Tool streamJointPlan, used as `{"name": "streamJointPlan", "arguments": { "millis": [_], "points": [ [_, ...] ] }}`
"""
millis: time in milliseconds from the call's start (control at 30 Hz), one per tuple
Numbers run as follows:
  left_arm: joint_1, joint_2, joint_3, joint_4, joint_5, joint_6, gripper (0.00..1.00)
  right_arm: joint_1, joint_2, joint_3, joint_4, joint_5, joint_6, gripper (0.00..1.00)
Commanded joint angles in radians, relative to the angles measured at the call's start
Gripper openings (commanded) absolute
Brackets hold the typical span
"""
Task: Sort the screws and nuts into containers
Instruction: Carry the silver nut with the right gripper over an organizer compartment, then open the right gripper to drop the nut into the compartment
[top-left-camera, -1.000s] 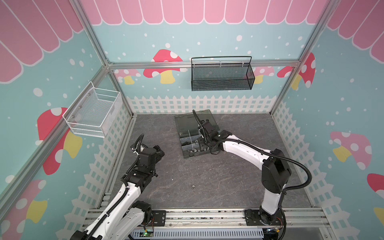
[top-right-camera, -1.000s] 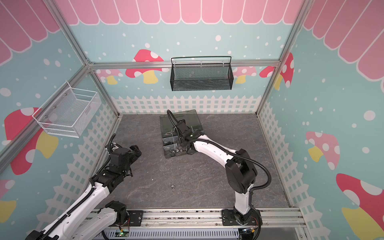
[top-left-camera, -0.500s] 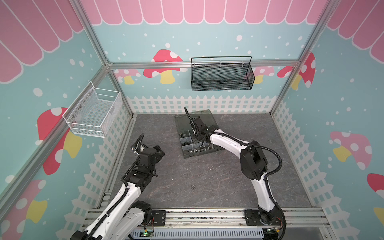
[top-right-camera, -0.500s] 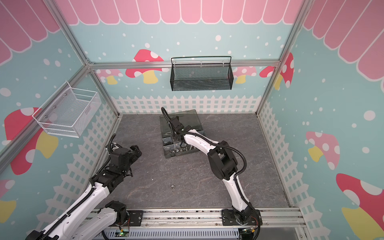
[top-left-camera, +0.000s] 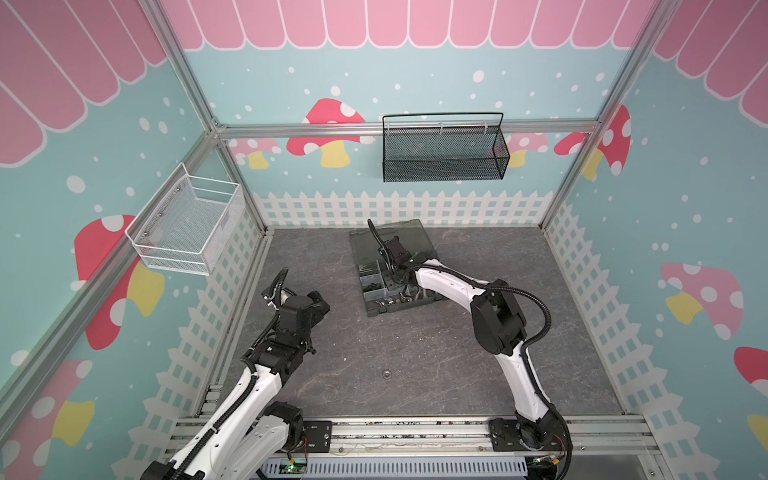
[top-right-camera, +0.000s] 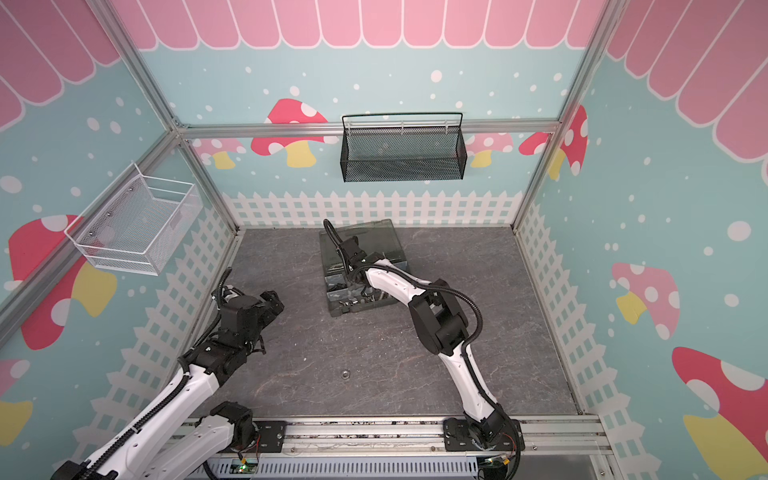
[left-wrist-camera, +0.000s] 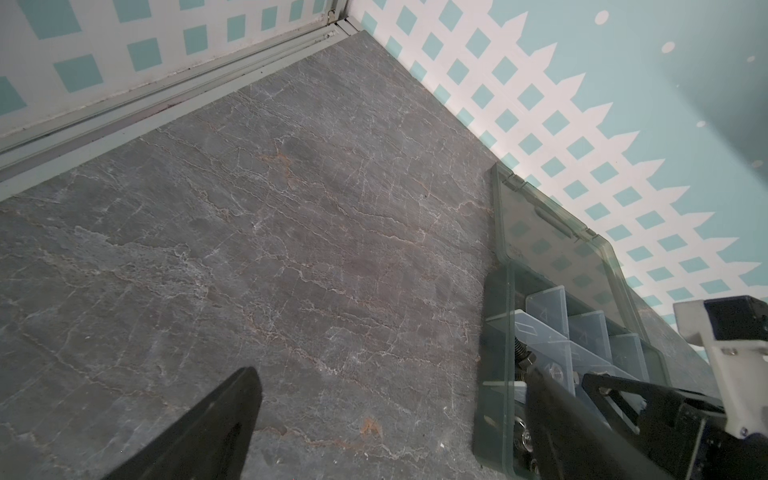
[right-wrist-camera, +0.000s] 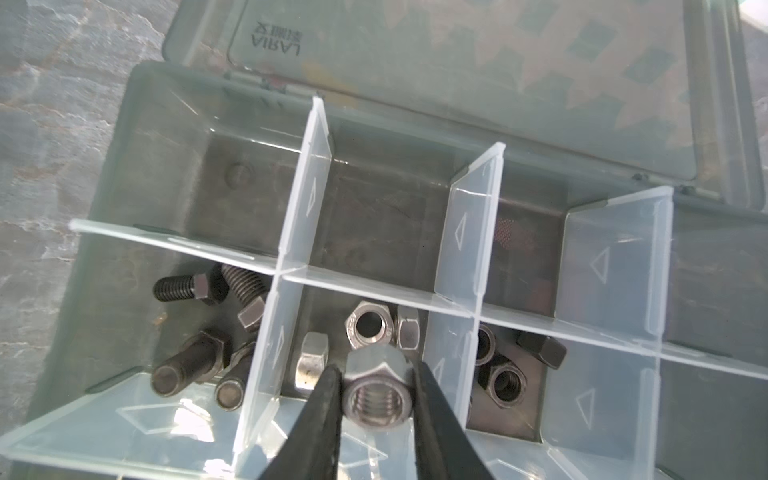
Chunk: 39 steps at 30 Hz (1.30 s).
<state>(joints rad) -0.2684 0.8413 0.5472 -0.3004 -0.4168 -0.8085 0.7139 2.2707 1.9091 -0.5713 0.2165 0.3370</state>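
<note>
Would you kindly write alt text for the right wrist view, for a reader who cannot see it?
The right gripper holds a silver nut above a compartment of a plastic box, where other silver nuts lie. Black bolts sit in the compartment on one side, black nuts the one on the other.

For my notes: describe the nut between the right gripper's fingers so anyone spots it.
In the open organiser box, find the compartment of silver nuts. The silver hex nut is pinched in the right gripper, above its loose neighbours.
</note>
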Motion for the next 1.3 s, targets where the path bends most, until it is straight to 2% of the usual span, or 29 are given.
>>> {"name": "streamJointPlan", "arguments": {
  "millis": [0,300,633,933,1267],
  "points": [
    [0.009,0.002,-0.013,0.015,0.006,-0.023,1.00,-0.002,0.012,0.022,-0.017,-0.009,-0.003,0.36],
    [0.011,0.020,0.000,0.023,0.020,-0.010,1.00,-0.002,-0.018,0.019,-0.022,-0.020,0.003,0.38],
    [0.014,0.024,0.015,0.024,0.048,0.017,1.00,-0.002,-0.129,-0.038,-0.022,0.001,0.026,0.37],
    [0.013,0.044,0.043,0.000,0.092,0.058,1.00,-0.008,-0.260,-0.166,-0.001,0.050,0.082,0.37],
    [0.000,0.050,0.065,-0.036,0.219,0.075,0.99,-0.038,-0.422,-0.388,0.056,0.095,0.147,0.41]
  ]
}}
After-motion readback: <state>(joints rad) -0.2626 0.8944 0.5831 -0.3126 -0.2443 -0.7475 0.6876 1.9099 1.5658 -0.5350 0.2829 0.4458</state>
